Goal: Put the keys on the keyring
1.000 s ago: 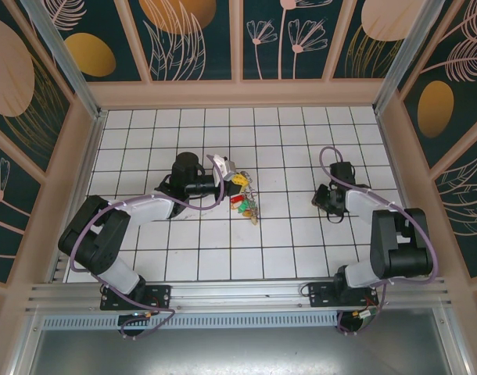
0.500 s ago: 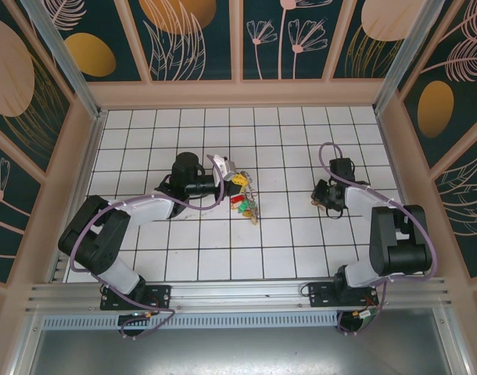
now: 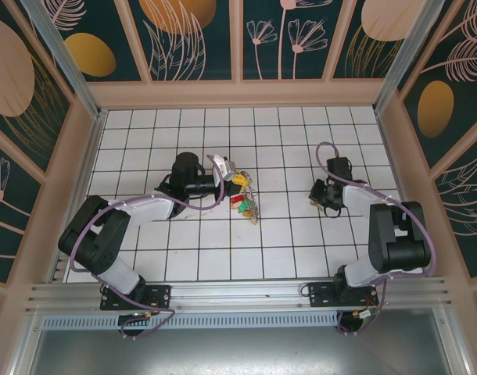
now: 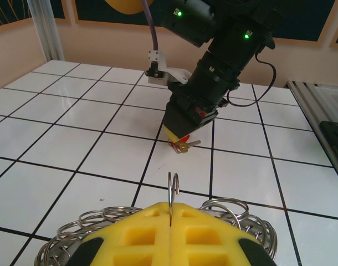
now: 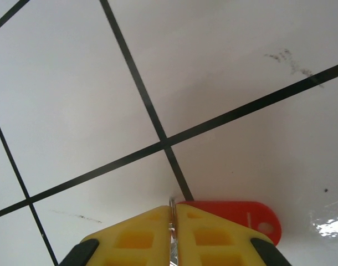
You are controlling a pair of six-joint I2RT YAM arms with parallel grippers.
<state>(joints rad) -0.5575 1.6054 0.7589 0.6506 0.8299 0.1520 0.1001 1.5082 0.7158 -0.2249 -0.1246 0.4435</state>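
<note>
In the left wrist view my left gripper (image 4: pixel 172 208) is shut on a thin silver loop of the keyring (image 4: pixel 173 187), which stands up between the yellow pads. More coiled silver rings (image 4: pixel 235 208) spread around them. From above, the left gripper (image 3: pixel 239 180) holds up a small bunch of keys (image 3: pixel 245 205) with green and red heads. My right gripper (image 5: pixel 172 208) is shut on a thin metal part of a red-headed key (image 5: pixel 235 215) that lies on the tile. The same key (image 4: pixel 183 146) shows under the right gripper (image 4: pixel 178 136) in the left wrist view.
White tiled floor (image 3: pixel 285 234) with black grout lines, walled by wooden panels (image 3: pixel 238 94). The right arm's purple cable (image 3: pixel 326 156) loops above its wrist. A metal rail (image 3: pixel 238 293) runs along the near edge.
The right gripper's fingers have come together on the red key, and its wrist has shifted slightly left. The left arm and keyring have not moved.
</note>
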